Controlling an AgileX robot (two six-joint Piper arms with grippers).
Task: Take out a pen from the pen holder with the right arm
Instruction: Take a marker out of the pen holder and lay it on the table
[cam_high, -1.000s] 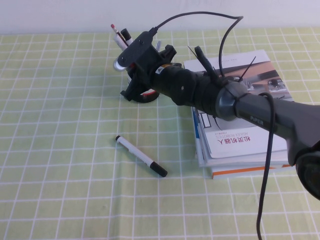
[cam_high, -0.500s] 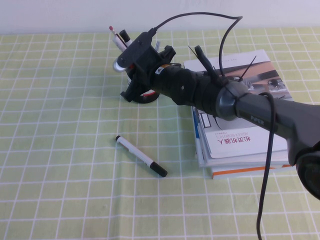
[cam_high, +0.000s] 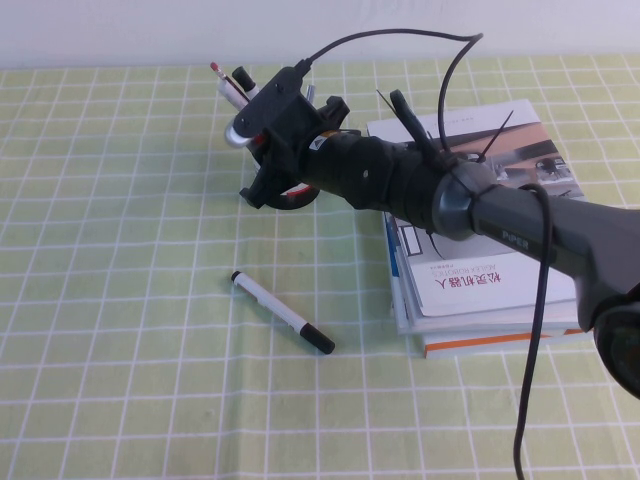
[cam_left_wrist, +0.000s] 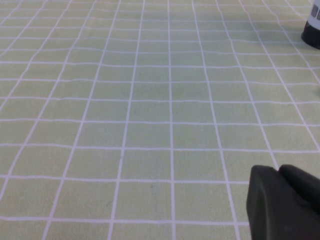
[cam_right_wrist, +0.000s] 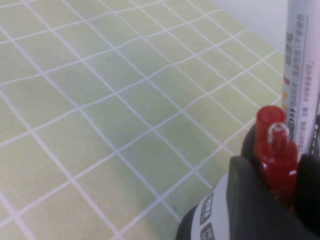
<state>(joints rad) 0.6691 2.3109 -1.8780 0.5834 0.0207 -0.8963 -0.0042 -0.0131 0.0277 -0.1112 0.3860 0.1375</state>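
Left gripper (cam_left_wrist: 285, 205) shows only in its own wrist view, as a dark piece over bare checked cloth. A white-and-black object (cam_left_wrist: 312, 22) sits far across that cloth, can't tell what it is. Can't tell whether this gripper is clenched or released. On the desk (cam_high: 100, 350) the nearest thing is a marker (cam_high: 282, 312) with a white barrel and black cap, lying flat at a slant and touching nothing. To its right a stack of books (cam_high: 470, 285) lies flat. The right arm (cam_high: 520, 235) crosses above the books from the near right and reaches toward the far left. Right gripper (cam_high: 268, 175) is at its end, over the cloth, well beyond the marker. Can't tell whether it is clenched, released or grasping anything. The pen holder (cam_right_wrist: 235, 210), dark with a white label band, is right up against this gripper and mostly hidden by it in the high view. Pens (cam_high: 228, 84) stick out past the gripper, leaning toward the far left. In the right wrist view, red pens (cam_right_wrist: 277, 165) and a white pen (cam_right_wrist: 301, 75) stand in the holder, all inside it. Beyond is a pale wall (cam_high: 100, 30).
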